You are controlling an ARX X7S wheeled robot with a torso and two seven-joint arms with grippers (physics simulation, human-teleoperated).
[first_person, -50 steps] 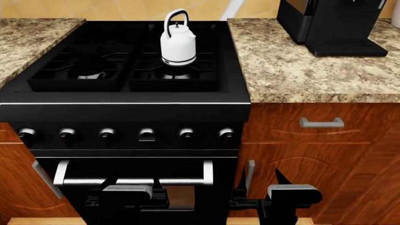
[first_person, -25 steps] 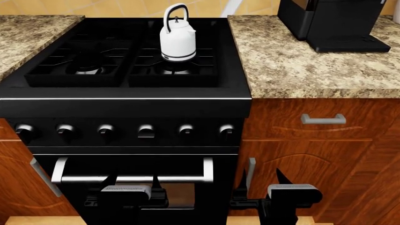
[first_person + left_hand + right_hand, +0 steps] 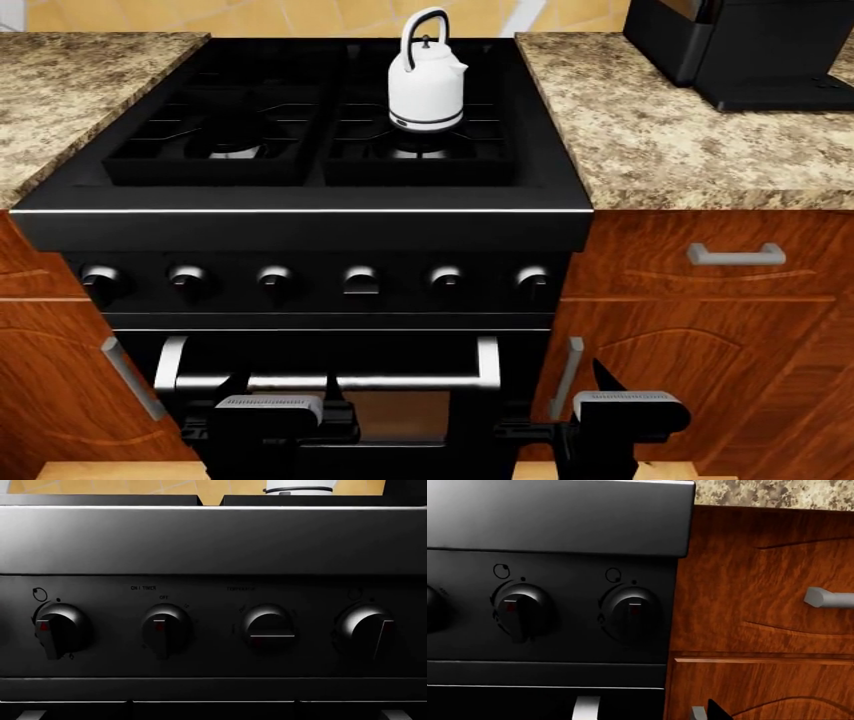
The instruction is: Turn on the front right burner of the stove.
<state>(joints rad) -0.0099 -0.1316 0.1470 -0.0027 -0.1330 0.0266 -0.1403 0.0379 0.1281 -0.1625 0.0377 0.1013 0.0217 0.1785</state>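
Observation:
The black stove (image 3: 300,230) fills the middle of the head view. A white kettle (image 3: 427,80) stands on the front right burner (image 3: 400,153), whose silvery ring shows under the grate. Six knobs run along the front, and the rightmost knob (image 3: 534,281) also shows in the right wrist view (image 3: 630,612). My left gripper (image 3: 287,390) is open and empty, low in front of the oven-door handle (image 3: 400,381). My right gripper (image 3: 577,385) is open and empty, low by the stove's right edge. Both are well below the knobs. The left wrist view shows several knobs (image 3: 163,630) close ahead.
Granite counters (image 3: 667,140) flank the stove. A black coffee machine (image 3: 747,50) stands at the back right. Wooden cabinets sit below, with a drawer handle (image 3: 735,254) and a door handle (image 3: 571,370) close to my right gripper.
The stove and counters have shifted to the right in the head view. Both grippers hold the same place at the view's bottom, still open.

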